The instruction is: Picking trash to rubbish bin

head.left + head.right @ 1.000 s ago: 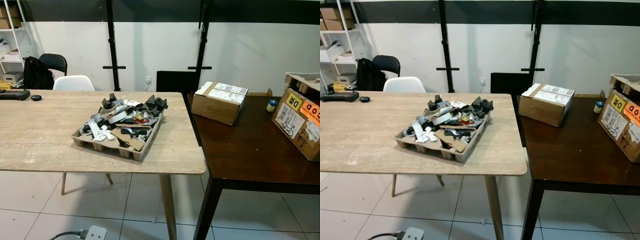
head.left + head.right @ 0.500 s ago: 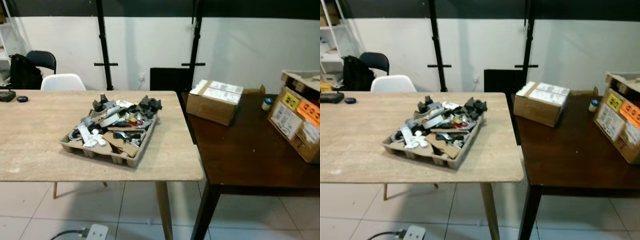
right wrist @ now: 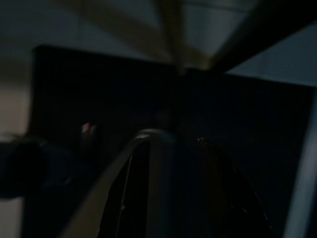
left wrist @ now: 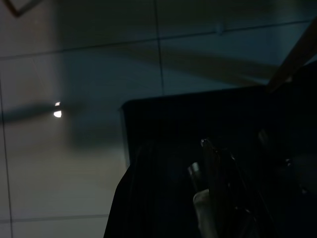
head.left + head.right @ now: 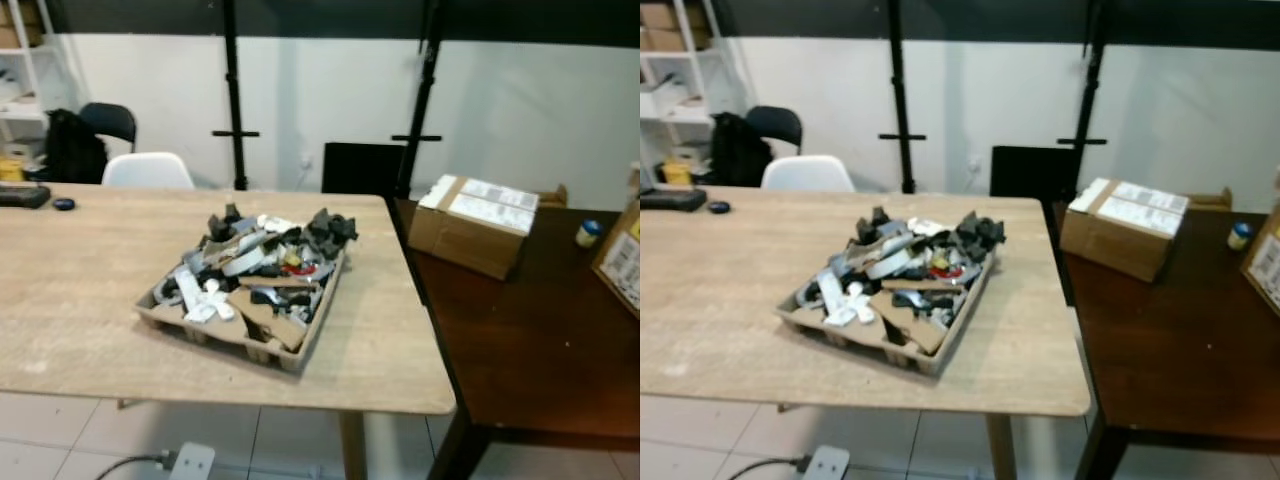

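Observation:
A cardboard pulp tray (image 5: pixel 160 318) sits on the light wooden table (image 5: pixel 80 260), near its right half. It is heaped with trash (image 5: pixel 262 268): black scraps, white plastic bits, brown card pieces and something red. Both arms hang idle in the shade under the tables. In the dark left wrist view, the left gripper (image 4: pixel 213 198) hangs over floor tiles. The right gripper (image 3: pixel 163 188) is a dim shape over a dark panel and table legs in the right wrist view.
A dark brown table (image 5: pixel 530 330) butts against the light one on the right, carrying a cardboard box (image 5: pixel 472 224), a small bottle (image 5: pixel 588 233) and another box (image 5: pixel 622 262). A white chair (image 5: pixel 147 170) and black chair (image 5: pixel 75 145) stand behind. A power strip (image 5: pixel 190 462) lies on the floor.
The whole picture has shifted and the tables look closer, so the camera has moved. The tray and the boxes stay where they were on the tables.

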Robot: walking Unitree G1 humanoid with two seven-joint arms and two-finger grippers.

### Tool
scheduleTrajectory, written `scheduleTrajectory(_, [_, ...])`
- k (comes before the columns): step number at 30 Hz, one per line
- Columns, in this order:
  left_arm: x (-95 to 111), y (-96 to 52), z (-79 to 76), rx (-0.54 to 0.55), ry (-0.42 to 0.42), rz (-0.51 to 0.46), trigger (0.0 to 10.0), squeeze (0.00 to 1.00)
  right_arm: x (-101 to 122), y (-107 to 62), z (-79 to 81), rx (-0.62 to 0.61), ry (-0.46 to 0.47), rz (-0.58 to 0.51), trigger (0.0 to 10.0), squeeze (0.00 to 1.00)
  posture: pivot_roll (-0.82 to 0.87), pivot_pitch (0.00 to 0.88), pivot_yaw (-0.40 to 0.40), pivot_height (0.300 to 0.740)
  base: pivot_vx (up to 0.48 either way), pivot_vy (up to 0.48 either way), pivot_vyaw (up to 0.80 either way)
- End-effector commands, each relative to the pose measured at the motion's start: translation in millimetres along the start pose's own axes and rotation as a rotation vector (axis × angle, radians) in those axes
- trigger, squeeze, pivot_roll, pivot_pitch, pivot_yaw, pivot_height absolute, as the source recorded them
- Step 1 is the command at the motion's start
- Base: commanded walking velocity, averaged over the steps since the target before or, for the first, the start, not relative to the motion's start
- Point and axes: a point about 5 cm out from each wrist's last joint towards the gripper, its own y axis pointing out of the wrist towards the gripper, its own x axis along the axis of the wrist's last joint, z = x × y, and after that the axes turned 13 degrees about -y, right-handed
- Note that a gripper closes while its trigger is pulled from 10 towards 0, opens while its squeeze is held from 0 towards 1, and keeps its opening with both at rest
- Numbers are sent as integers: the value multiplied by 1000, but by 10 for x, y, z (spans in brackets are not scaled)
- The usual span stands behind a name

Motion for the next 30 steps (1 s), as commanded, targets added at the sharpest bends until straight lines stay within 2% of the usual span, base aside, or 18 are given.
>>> scheduleTrajectory(1, [-103,-26,44,10,3,39,10000,0,-143,-30,23,5,10,50,10000,0,-59,126,28,740,0,0,0])
scheduleTrajectory(7, [-89,-19,26,0,36,40,10000,0,-163,-36,31,6,12,54,10000,0,-60,126,28,740,0,0,0])
scheduleTrajectory(10, [-81,-19,32,6,54,38,10000,0,-161,-35,31,5,13,54,10000,0,-62,123,28,740,0,-440,0])
scheduleTrajectory(14, [-75,-17,34,20,35,30,10000,0,-161,-37,17,3,12,53,10000,0,-62,123,28,740,0,-480,0])
scheduleTrajectory(20, [-60,-17,64,18,40,41,10000,0,-144,-34,-23,-5,16,49,10000,0,-60,116,14,740,0,0,0])
scheduleTrajectory(23, [-29,-44,121,-26,44,10,10000,0,-106,-32,-70,-11,-2,28,10000,0,-57,115,9,740,0,0,0])
scheduleTrajectory(24, [4,-76,176,-80,69,-13,10000,0,-69,-34,-92,10,-73,3,10000,0,-62,115,8,740,0,0,0])
scheduleTrajectory(26, [21,-103,200,-134,126,-20,10000,0,-49,-38,-108,38,-112,-15,10000,0,-63,115,8,740,0,0,0])
scheduleTrajectory(27, [28,-129,205,-185,186,-25,10000,0,-29,-45,-124,67,-136,-35,10000,0,-62,117,8,740,0,0,0])
scheduleTrajectory(28, [37,-180,199,-281,257,-37,10000,0,3,-58,-140,120,-181,-70,10000,0,-62,117,8,740,0,0,0])
scheduleTrajectory(30, [42,-203,194,-322,276,-43,10000,0,15,-64,-142,143,-201,-83,10000,0,-63,118,9,740,0,0,0])
